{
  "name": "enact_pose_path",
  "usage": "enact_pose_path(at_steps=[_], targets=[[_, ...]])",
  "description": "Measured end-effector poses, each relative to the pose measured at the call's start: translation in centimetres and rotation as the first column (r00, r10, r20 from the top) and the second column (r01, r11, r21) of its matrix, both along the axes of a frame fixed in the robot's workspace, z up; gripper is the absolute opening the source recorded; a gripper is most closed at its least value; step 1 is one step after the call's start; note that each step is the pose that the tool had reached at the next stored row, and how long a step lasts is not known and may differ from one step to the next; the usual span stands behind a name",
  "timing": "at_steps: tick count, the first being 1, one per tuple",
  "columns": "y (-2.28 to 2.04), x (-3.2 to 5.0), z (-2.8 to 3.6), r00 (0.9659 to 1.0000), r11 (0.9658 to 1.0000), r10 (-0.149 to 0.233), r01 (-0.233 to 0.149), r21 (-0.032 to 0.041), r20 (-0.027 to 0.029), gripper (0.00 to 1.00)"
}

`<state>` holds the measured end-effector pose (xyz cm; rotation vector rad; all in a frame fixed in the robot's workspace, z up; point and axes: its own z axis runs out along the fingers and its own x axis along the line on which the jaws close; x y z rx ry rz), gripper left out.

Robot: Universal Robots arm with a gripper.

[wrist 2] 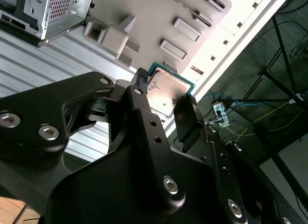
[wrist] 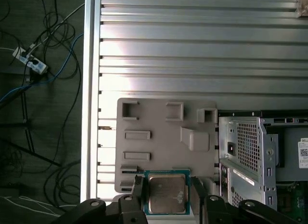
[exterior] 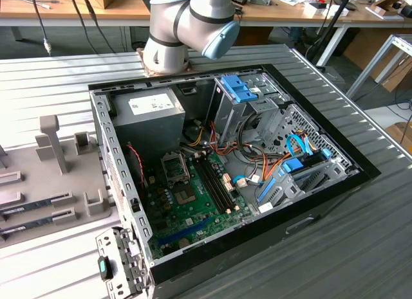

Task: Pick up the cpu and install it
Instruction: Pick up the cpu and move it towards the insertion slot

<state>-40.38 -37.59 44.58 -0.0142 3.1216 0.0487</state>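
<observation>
Grey tray behind cpu, apparently pinched in tool.

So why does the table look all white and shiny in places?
Glare: in the first wrist view light bounces off the ribbed metal table; in the second wrist view its edge washes out white, and the cpu top gleams.

Arm is chunky silver-grey tubing with a pale blue cap on one joint. In both wrist views the jaws are matte black, flat angular links dotted with shiny silver screws.
</observation>
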Motion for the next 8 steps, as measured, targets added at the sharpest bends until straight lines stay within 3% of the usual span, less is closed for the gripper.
enact_pose_path(at_steps=[8], targets=[[0.00,0.21,-0.02,1.0000,1.0000,0.000,0.000,0.0000,-0.0001,0.47]])
